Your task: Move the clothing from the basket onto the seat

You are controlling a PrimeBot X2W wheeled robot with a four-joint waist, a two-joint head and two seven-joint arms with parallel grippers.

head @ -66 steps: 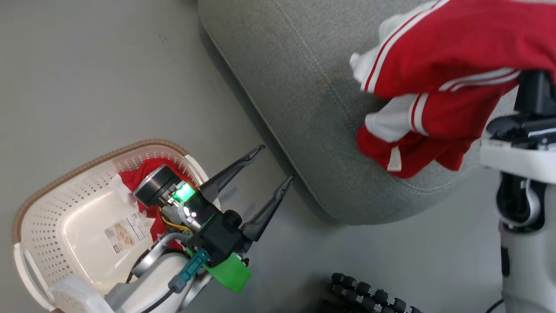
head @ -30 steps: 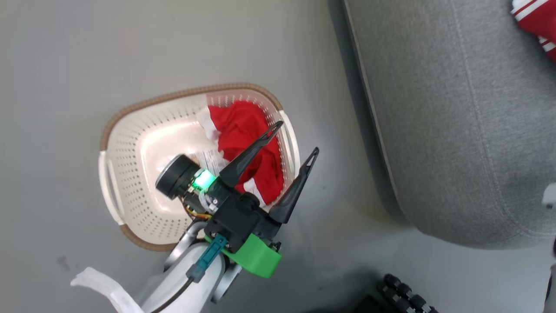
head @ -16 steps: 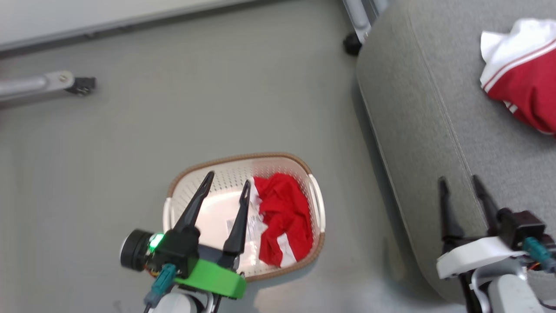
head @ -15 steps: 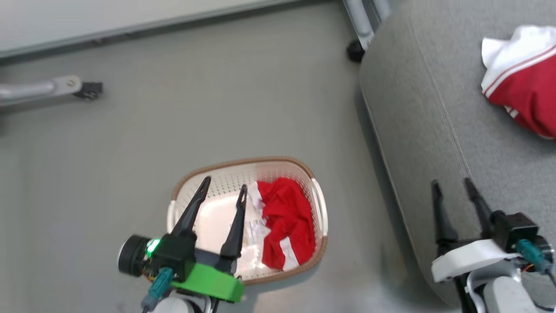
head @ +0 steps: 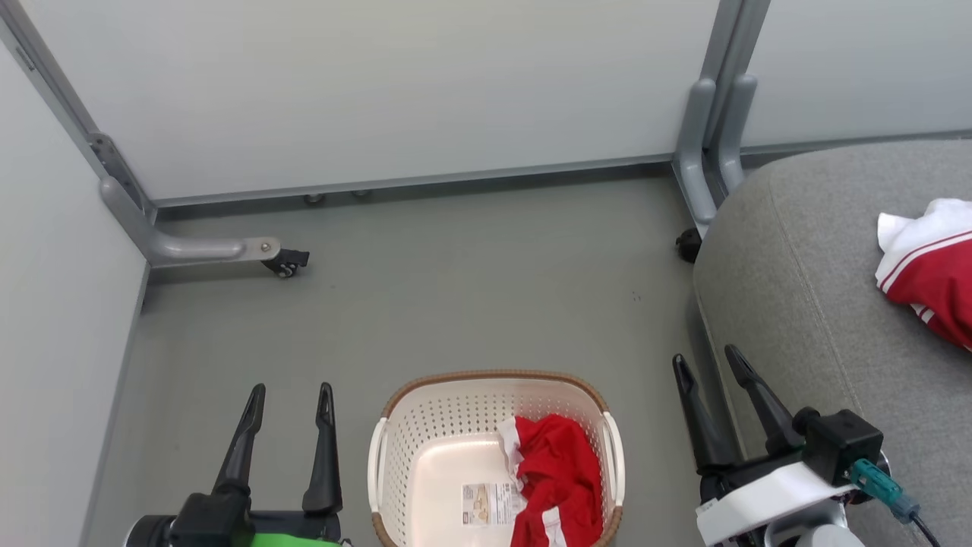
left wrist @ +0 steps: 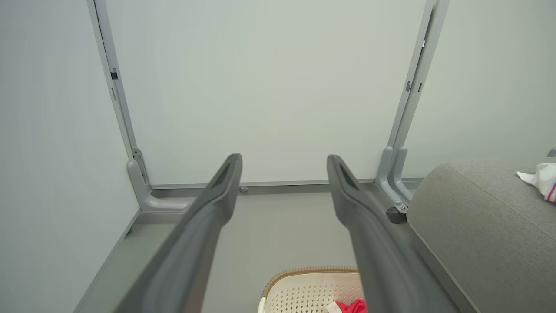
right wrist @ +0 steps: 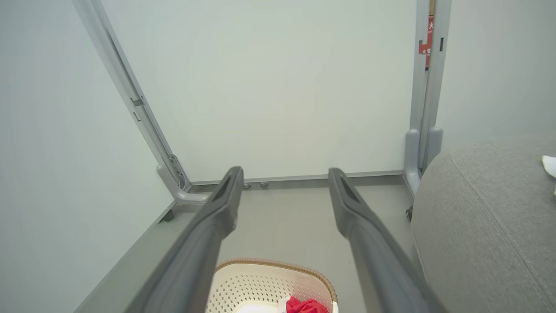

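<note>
The cream basket (head: 448, 425) with its brown rim stands on the floor at the bottom middle of the head view, with a crumpled red and white piece of clothing (head: 558, 479) in its right half. Another red garment (head: 930, 277) with white stripes lies on the grey seat (head: 805, 304) at the right. My left gripper (head: 292, 395) is open to the left of the basket, above the floor. My right gripper (head: 706, 361) is open between the basket and the seat's edge. The basket (left wrist: 304, 287) and the seat (left wrist: 478, 217) also show in the left wrist view, the basket (right wrist: 260, 282) again in the right wrist view.
Pale partition panels (head: 395, 91) close off the back and left. A grey post foot with a castor (head: 285, 262) sticks out at the back left and another post (head: 702, 152) stands beside the seat. Open grey floor (head: 471, 289) lies beyond the basket.
The head camera has tilted up, so the walls now show. My left gripper has come off the basket to its left side. The right gripper has opened beside the seat.
</note>
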